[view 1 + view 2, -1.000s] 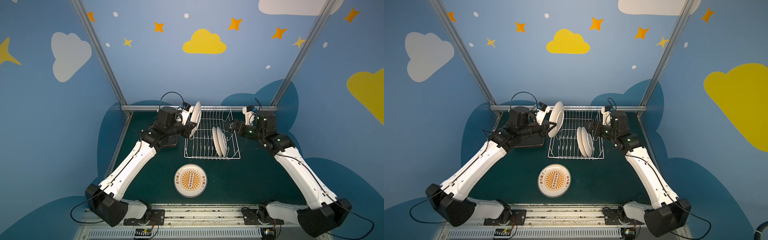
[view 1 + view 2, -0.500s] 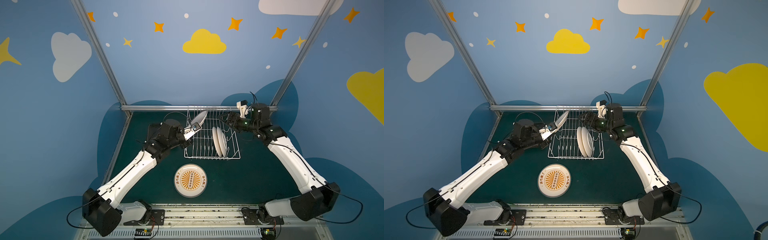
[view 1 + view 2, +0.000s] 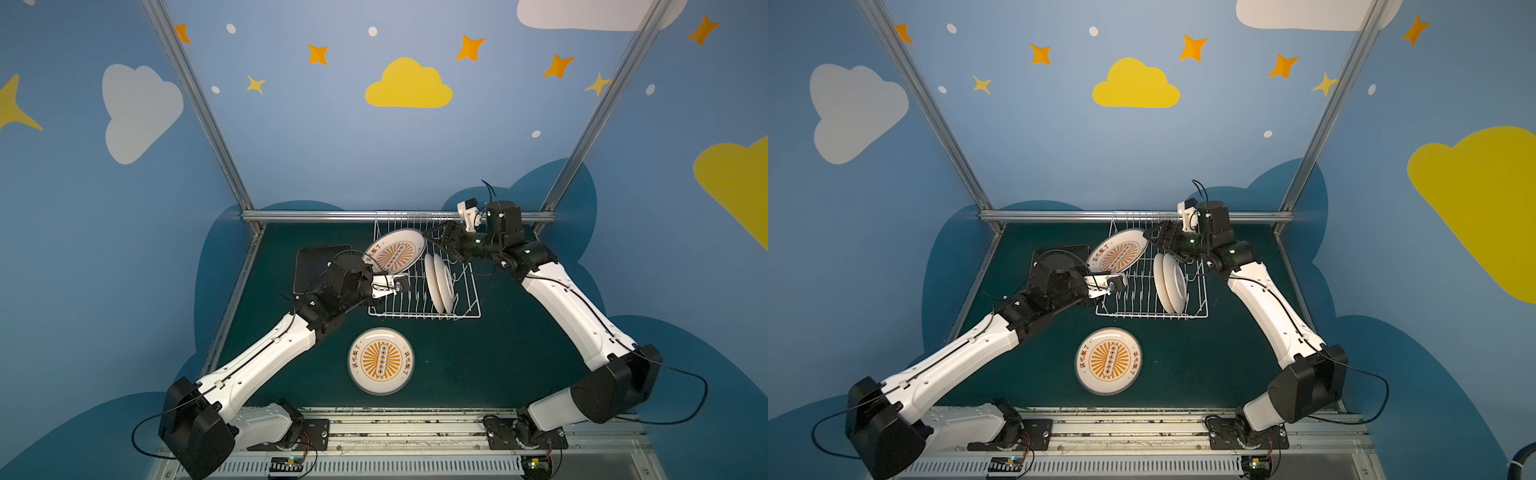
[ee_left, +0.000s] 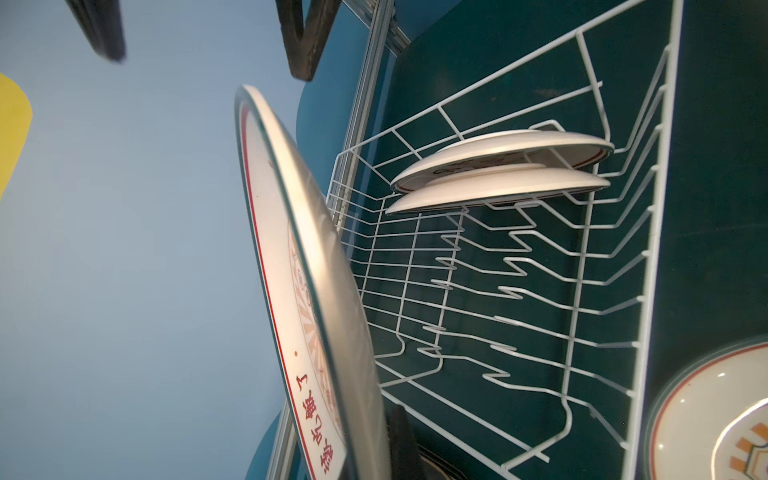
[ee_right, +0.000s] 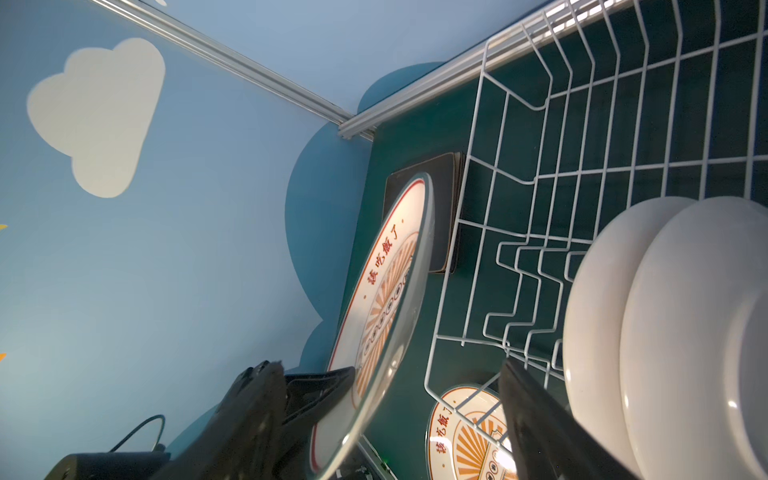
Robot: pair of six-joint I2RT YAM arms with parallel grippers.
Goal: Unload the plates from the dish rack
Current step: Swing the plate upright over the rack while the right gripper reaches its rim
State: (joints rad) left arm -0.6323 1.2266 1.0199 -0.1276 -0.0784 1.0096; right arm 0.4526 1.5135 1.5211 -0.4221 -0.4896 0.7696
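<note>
Sunburst plate [image 3: 394, 252] tilts above the dish rack's [image 3: 424, 317] left side, its near rim pinched by the left gripper [image 3: 392, 282] on a low, outstretched arm. The right gripper [image 3: 433, 243], its arm bent over the rack's far end, has jaws spread astride the plate's far rim.

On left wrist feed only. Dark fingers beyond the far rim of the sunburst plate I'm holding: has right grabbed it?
Observer: No. Right gripper is open, one finger either side of the rim of the round white orange-sunburst plate.
Operator: Anything beside the rack?
Observer: Stacked black square plates on the dark green table, left of the white wire dish rack.
Operator: Plate attitude?
Observer: In both top views: tilted, print up, over the rack's back left corner.
</note>
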